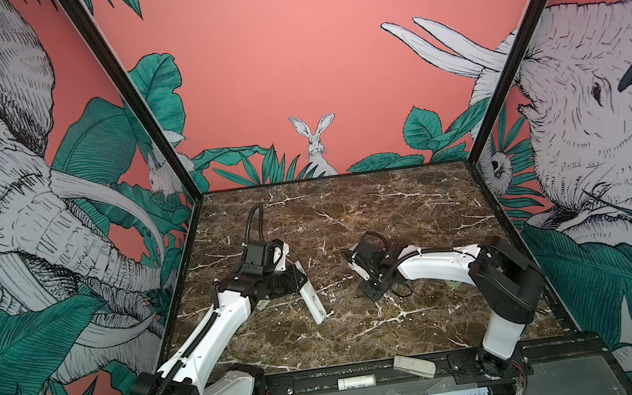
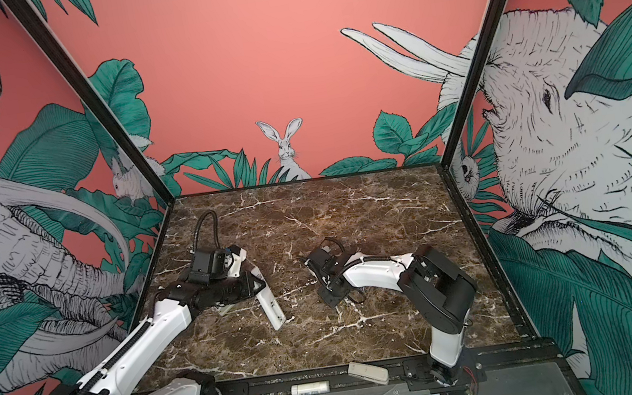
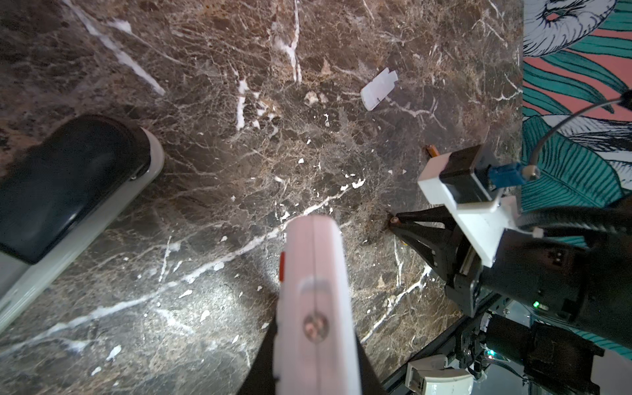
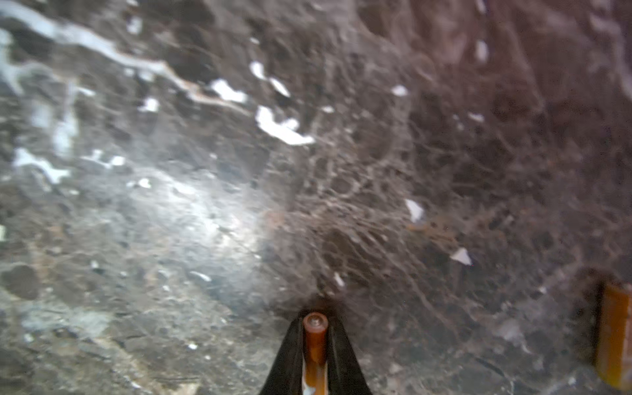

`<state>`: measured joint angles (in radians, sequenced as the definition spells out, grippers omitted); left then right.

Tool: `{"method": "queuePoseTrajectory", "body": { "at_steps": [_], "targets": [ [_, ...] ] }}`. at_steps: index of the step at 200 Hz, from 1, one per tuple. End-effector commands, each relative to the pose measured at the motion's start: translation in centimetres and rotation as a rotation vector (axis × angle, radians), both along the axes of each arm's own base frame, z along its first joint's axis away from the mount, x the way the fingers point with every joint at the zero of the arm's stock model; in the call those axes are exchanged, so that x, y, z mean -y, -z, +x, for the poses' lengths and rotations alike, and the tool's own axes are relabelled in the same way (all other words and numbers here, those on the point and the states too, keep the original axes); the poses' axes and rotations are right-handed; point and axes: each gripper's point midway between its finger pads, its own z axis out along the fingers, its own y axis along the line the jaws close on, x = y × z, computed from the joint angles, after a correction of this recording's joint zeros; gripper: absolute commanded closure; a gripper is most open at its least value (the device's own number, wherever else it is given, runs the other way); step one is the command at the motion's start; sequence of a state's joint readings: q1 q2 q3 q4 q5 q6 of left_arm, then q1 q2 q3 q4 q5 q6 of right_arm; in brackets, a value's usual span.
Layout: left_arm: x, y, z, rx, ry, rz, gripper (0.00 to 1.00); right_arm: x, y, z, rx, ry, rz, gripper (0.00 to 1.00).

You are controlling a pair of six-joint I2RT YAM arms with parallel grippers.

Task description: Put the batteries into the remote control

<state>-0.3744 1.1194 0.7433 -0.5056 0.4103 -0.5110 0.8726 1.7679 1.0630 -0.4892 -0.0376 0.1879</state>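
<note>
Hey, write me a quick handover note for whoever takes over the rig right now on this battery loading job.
Left end effector: shut on the remote control, left of the table's centre.
Right end effector: shut on the first battery, low at the table.
Second battery: lying loose on the table beside the right end effector.
Done: remote control and first battery gripped.
Left: seat both batteries in the remote control; neither is in yet. Its compartment is not visible.
</note>
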Motion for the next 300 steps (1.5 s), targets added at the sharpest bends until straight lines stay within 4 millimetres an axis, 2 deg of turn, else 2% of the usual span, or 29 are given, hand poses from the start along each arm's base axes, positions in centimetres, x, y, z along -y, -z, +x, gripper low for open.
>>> {"method": "queuePoseTrajectory", "body": {
  "at_steps": [1,19,48,77,107,135,168,186,234,252,300],
  "targets": [
    [-0.1,-0.4,-0.4,0.025,0.011,-0.009,1.0,-3.6,-0.8,-2.0,-0.019,-0.265,0.041,0.86],
    [-0.2,-0.5,-0.6,0.031,0.008,-0.005,1.0,-5.2,-0.6,-4.0,-0.03,-0.421,0.023,0.86],
    [-0.6,-0.7,-0.9,0.043,0.006,0.008,1.0,-5.1,0.0,-5.9,-0.064,-0.535,-0.018,0.87],
    [-0.8,-0.6,-1.0,0.041,0.006,0.01,1.0,-4.3,-0.2,-6.1,-0.048,-0.531,-0.036,0.79],
    [-0.6,-0.5,-0.8,0.039,0.007,-0.001,1.0,-3.7,-0.9,-6.0,-0.025,-0.482,-0.026,0.67],
    [-0.4,-0.5,-0.6,0.038,0.009,-0.007,1.0,-2.2,-0.4,-6.3,-0.031,-0.422,-0.052,0.62],
    [-0.3,-0.5,-0.5,0.04,0.012,-0.013,1.0,-0.4,0.7,-5.5,-0.01,-0.336,-0.117,0.6],
    [-0.3,-0.5,-0.5,0.041,0.01,-0.013,1.0,-0.2,0.7,-4.5,0.011,-0.302,-0.121,0.6],
    [-0.6,-0.7,-0.8,0.046,0.002,-0.008,1.0,0.4,0.4,-0.7,0.077,-0.199,-0.156,0.6],
    [-0.8,-0.8,-0.9,0.048,0.002,-0.005,1.0,-0.2,0.2,0.5,0.089,-0.18,-0.133,0.59],
    [-1.1,-1.2,-1.0,0.057,-0.004,-0.005,1.0,-3.4,0.0,3.0,0.094,-0.189,-0.064,0.59]
  ]
}}
